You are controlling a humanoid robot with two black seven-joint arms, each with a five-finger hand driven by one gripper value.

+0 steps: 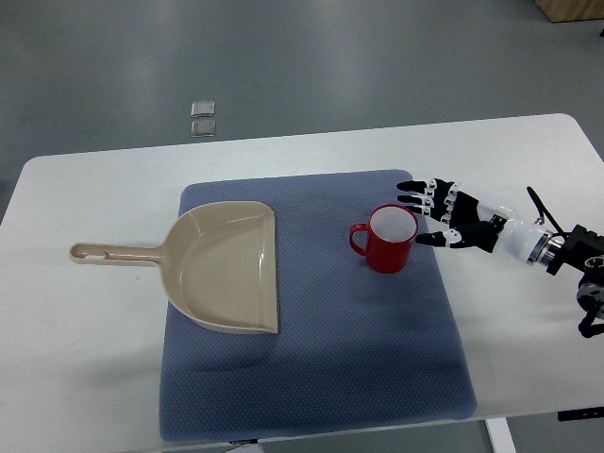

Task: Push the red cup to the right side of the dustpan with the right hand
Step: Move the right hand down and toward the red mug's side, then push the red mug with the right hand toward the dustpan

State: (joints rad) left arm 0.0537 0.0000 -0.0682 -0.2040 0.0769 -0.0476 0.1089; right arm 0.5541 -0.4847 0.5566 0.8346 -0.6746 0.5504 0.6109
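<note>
A red cup (388, 239) with a white inside stands upright on the blue mat (311, 359), its handle pointing left. The beige dustpan (222, 267) lies on the mat's left part, its handle sticking out left over the white table. The cup is to the right of the dustpan's open edge, with a gap between them. My right hand (437, 213) comes in from the right edge, fingers spread and pointing left, its fingertips just right of the cup's rim; whether they touch it I cannot tell. It holds nothing.
The white table (85, 340) surrounds the mat. Two small clear squares (203, 117) lie on the floor beyond the table's far edge. A wooden object (576, 9) shows at the top right corner.
</note>
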